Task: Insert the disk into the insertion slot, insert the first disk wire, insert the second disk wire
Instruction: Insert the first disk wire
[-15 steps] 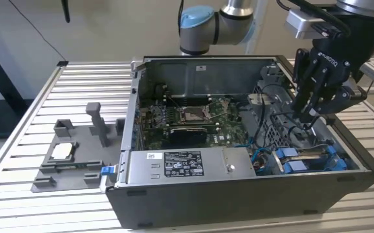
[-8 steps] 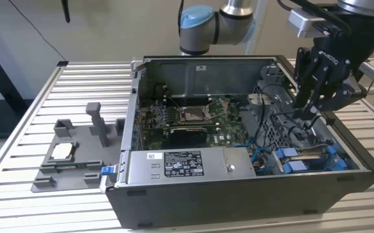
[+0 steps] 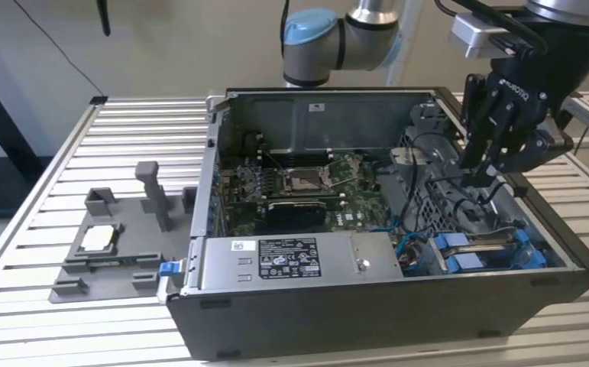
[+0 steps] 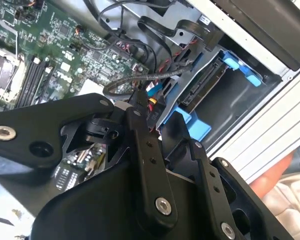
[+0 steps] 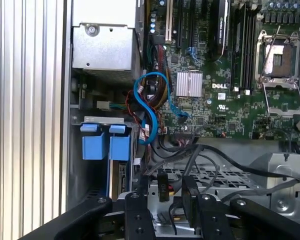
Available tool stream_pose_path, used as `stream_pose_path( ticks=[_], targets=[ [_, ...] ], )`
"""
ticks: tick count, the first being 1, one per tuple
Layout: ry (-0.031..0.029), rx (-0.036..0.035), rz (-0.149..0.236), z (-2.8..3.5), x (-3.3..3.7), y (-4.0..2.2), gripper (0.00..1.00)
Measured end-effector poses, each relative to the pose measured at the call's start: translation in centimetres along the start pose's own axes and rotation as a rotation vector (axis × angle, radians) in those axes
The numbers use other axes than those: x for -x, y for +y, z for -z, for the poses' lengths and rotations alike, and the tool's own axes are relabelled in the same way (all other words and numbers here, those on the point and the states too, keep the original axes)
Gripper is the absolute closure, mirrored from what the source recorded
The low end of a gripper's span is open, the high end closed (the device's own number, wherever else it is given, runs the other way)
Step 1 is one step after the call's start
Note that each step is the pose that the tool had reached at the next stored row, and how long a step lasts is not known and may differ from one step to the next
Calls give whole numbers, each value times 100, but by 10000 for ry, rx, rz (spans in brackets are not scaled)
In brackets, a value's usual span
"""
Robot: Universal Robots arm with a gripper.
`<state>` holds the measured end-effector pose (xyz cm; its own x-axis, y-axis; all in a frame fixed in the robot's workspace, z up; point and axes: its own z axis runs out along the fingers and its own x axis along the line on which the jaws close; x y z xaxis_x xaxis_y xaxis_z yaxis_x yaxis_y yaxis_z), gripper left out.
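So the disk [image 3: 483,246] is sitting down in the drive bay in the corner of the open computer case [image 3: 376,313], blue carrier [image 5: 104,147] around it, with the carrier's two blue tabs sticking out side by side in the first wrist view. It's lower than the hand [image 3: 490,174] and pretty near it. The hand hangs above the case on the same side as the bay. The hand is partly open, but honestly can't tell whether it actually has hold of anything. There's a black connector [image 5: 162,186] right at its tip in the first wrist view, tangled in with a bunch of black cables [image 3: 432,191] that loop around and under the hand. A bit further out from the hand a blue cable [image 5: 151,102] curls between the bay and the motherboard [image 3: 305,191], which lies flat on the case floor, well to the exterior view's left of the hand. The grey power-supply box [image 3: 294,260] with its label sits along the near wall of the case, just beside the bay. The case rests on a slatted metal surface [image 3: 29,229], and far from the hand on the other side of the case there's a grey fixture [image 3: 121,245] with a few upright posts.
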<state>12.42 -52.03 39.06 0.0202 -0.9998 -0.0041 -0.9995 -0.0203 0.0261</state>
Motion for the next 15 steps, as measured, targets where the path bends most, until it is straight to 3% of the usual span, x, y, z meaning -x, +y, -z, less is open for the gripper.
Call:
stream_pose_path(
  ticks=[15],
  targets=[
    [4,-10,156,-25,0,14,60]
  ],
)
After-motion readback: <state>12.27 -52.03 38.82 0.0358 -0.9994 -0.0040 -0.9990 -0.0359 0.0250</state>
